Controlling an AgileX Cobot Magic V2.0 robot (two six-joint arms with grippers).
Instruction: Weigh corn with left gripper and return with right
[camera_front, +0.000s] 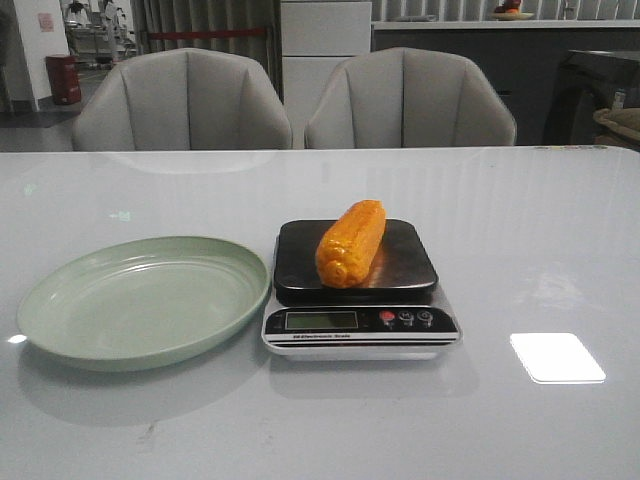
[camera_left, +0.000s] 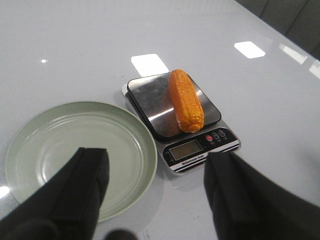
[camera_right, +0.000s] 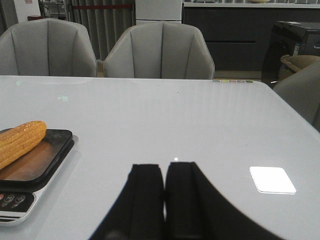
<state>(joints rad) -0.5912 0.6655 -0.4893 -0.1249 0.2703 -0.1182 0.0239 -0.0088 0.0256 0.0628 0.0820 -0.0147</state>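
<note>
The orange-yellow corn (camera_front: 352, 243) lies on the black platform of the silver kitchen scale (camera_front: 360, 325) at the table's middle. It also shows in the left wrist view (camera_left: 185, 100) and at the edge of the right wrist view (camera_right: 20, 141). My left gripper (camera_left: 156, 160) is open and empty, held above and apart from the scale (camera_left: 200, 150) and the plate. My right gripper (camera_right: 164, 172) is partly open and empty, to the right of the scale (camera_right: 15, 202). Neither gripper shows in the front view.
A pale green plate (camera_front: 60, 300) sits left of the scale, also in the left wrist view (camera_left: 30, 135). Two grey chairs (camera_front: 180, 100) stand behind the table's far edge. A bright light reflection (camera_front: 556, 357) lies on the white table at the right.
</note>
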